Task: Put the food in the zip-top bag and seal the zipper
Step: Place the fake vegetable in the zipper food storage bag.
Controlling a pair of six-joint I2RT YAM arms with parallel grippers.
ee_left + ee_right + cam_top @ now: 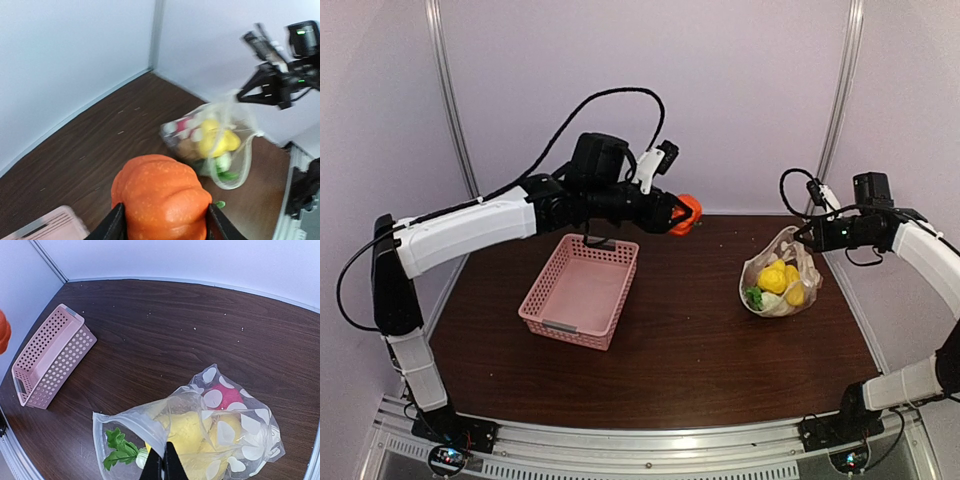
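The left gripper (pixel 165 226) was raised above the far side of the tabletop (pixel 690 340), between the pink basket (pixel 582 290) and the zip-top bag (pixel 782 278). Its two fingers were partly closed against the sides of an orange toy pumpkin (pixel 687 210), holding it clear of the surface. The basket lay below and a little to the left of it.

Over on the right, the right gripper (pixel 163 466) was closed all the way. Its fingers pinched the upper rim of the bag and held that edge up, while the bag's bottom rested on the tabletop. The mouth gaped open toward the basket side. Inside the dotted plastic I could see yellow pieces (pixel 777 279), a green leafy bit (pixel 118 446) near the opening, and something red (pixel 226 396) deeper in. The pumpkin was well apart from the bag.
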